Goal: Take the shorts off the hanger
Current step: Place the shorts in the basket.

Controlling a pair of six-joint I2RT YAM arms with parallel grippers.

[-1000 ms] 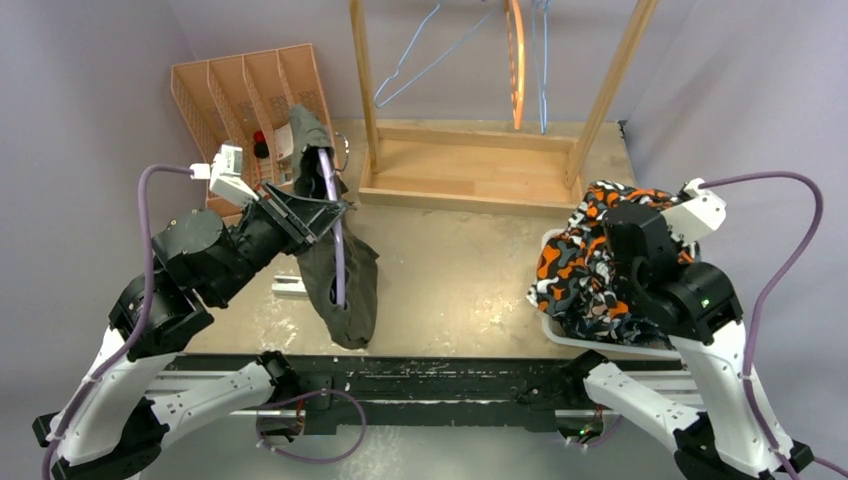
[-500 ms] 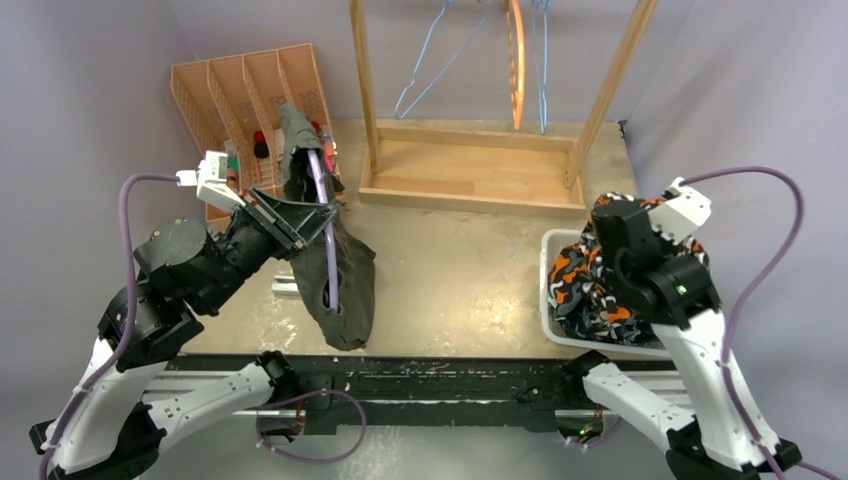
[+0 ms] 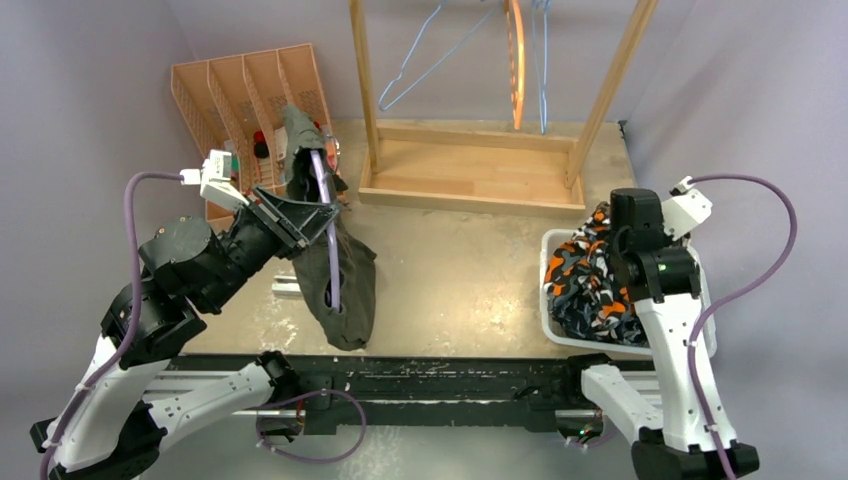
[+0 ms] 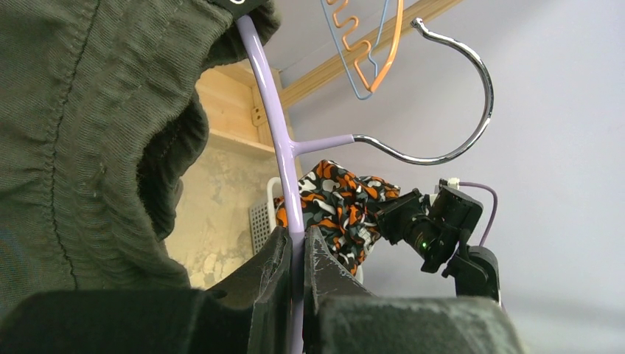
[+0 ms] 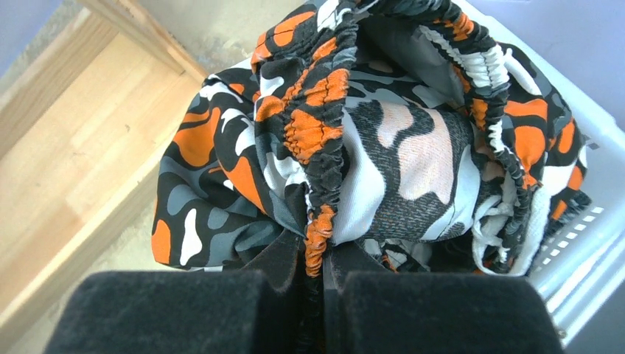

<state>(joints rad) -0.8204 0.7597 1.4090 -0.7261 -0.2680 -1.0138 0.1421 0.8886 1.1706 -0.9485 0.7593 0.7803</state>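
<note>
Olive green fabric shorts (image 3: pixel 355 285) are hanging on a lilac plastic hanger (image 4: pixel 274 110).
Left gripper (image 4: pixel 296 240) is clenching it near the bench's (image 3: pixel 450 270) left edge; right gripper (image 5: pixel 315 269), gripping orange camouflage shorts (image 5: pixel 398 155) in the white basket (image 5: pixel 593 221), should be releasing them before pulling the olive pair off.

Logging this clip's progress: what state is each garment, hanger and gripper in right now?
olive shorts: hanging on the lilac hanger, not off yet.
lilac hanger: off the rack, clamped in the left gripper.
camouflage shorts: bunched in the white basket, waistband pinched by the right gripper.
orange hanger: bare, on the rack.
</note>
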